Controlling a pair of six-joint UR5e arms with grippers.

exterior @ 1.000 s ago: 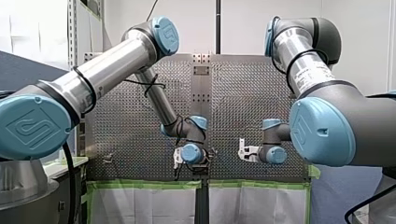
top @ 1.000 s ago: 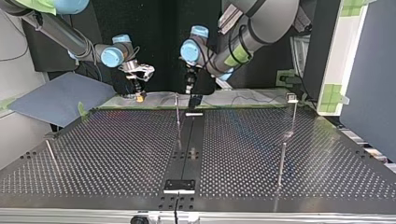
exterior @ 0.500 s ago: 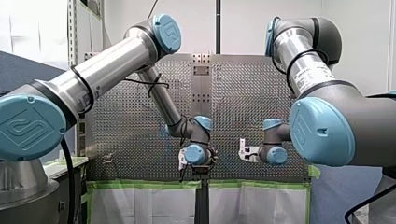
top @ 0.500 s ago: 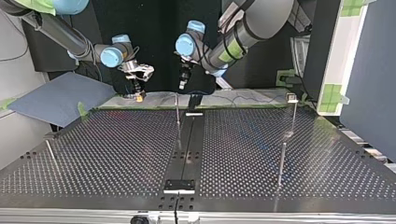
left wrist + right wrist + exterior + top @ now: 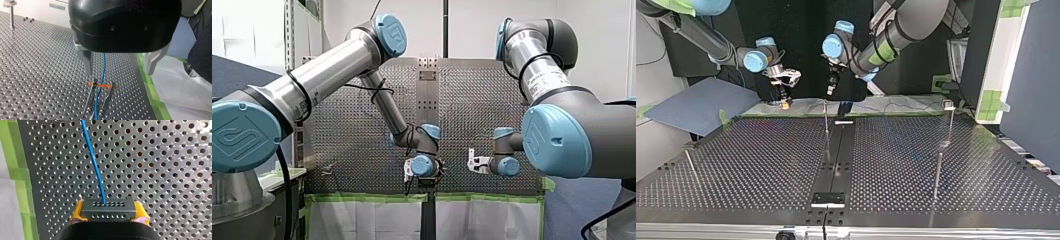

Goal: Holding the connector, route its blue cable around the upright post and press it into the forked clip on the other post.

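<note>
Front view: my left tool point(image 5: 411, 172) and my right tool point(image 5: 473, 162) both sit low at the near edge of the table point(image 5: 482, 100), apart from each other; can't tell finger state from here. Top view: my left tool hangs just above a thin upright post point(image 5: 826, 117) at the table's far edge, my right tool beside it toward the view's left. A second post point(image 5: 950, 120) with a clip head stands well apart at the view's right, with open table between. Left wrist view: metal fingers point(image 5: 86, 61) are spread wide, touching nothing. The blue cable point(image 5: 102, 70) runs between them and across a fork with orange tips point(image 5: 100, 85), seemingly between its prongs. I read the step as seating the cable there: centre it between the fingers, come straight down, no sideways drag. Green tape point(image 5: 156, 105) marks the table edge just beside one finger, so there's little margin that way. Right wrist view: my right tool's yellow pads pinch the black connector point(image 5: 108, 210), cable leaving its face across the holes. Hold light tension only. The taped edge is near on one side, open table on the other.
</note>
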